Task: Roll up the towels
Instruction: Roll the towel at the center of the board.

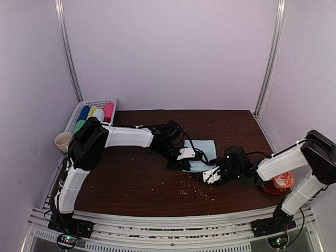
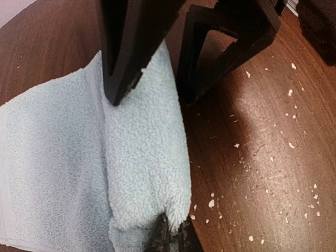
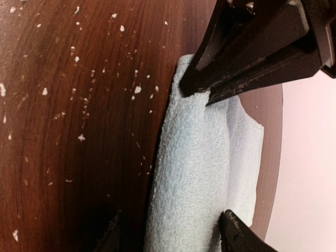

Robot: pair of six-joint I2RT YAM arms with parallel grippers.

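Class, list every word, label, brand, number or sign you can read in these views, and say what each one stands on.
No text can be read in any view.
Red round object, far right: pale markings, too blurred to read.
Towel, paper cup, basket: no markings visible.

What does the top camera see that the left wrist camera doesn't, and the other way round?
Only the top camera: the whole left arm and right arm, a basket of coloured rolls, a paper cup, a red thing. Only the left wrist camera: the towel's fluffy loops and folded-over edge, close up. Both: the pale blue towel, the left end effector on it, crumbs on the brown table.
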